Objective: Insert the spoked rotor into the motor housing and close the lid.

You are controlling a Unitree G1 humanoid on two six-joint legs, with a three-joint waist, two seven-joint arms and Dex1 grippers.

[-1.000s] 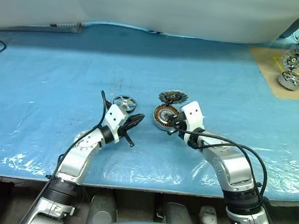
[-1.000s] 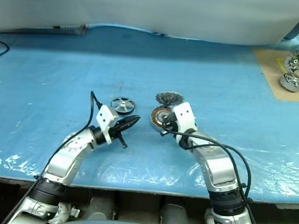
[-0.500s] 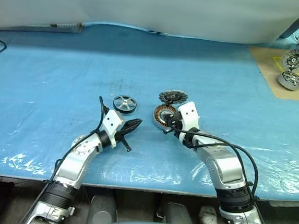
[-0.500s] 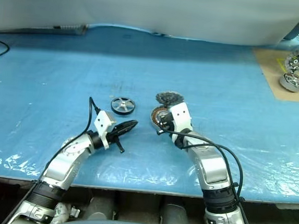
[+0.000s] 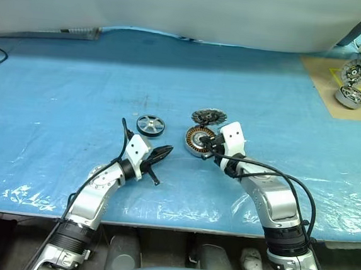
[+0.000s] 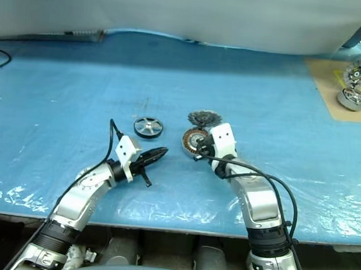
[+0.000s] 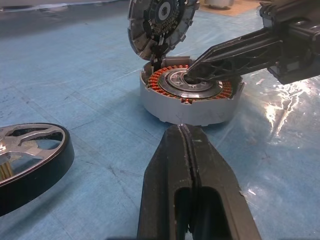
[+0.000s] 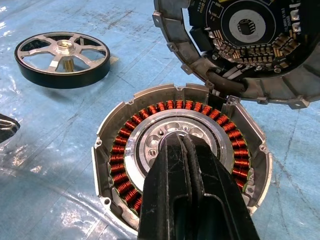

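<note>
Pressing into the housing centre — rotor not yet in

Sitting mid-frame in the head views: motor housing (image 5: 198,140), open, copper windings exposed around a silver centre. Lid (image 5: 208,116) stands tilted up off the housing's far rim, joined there; its inner face with the circuit board shows in the right wrist view (image 8: 250,30).

Right pincer (image 8: 176,142) — fingers pressed together, nothing between them. Tips rest on the silver centre plate of the housing, inside the ring of windings. From the left wrist view the same black fingers come in from the right of the frame and land on the hub (image 7: 192,77).

Left pincer (image 5: 166,151) — also closed flat, holding nothing. It sits lower left of the housing in the head view, pointing towards it, tips near the housing wall but apart from it. It hangs low over the blue sheet; cannot tell if it touches.

Spoked rotor (image 5: 150,125) lies flat on the desk (image 5: 57,99), left of the housing and just up-frame of the left pincer, well clear of both pincers. Dark rim, silver spokes, brass-coloured hub up (image 8: 65,48).

Upper right of the head view: a brown mat (image 5: 336,85) with yellow markings, carrying one more silver motor unit with its lid open, far from the work area.
</note>
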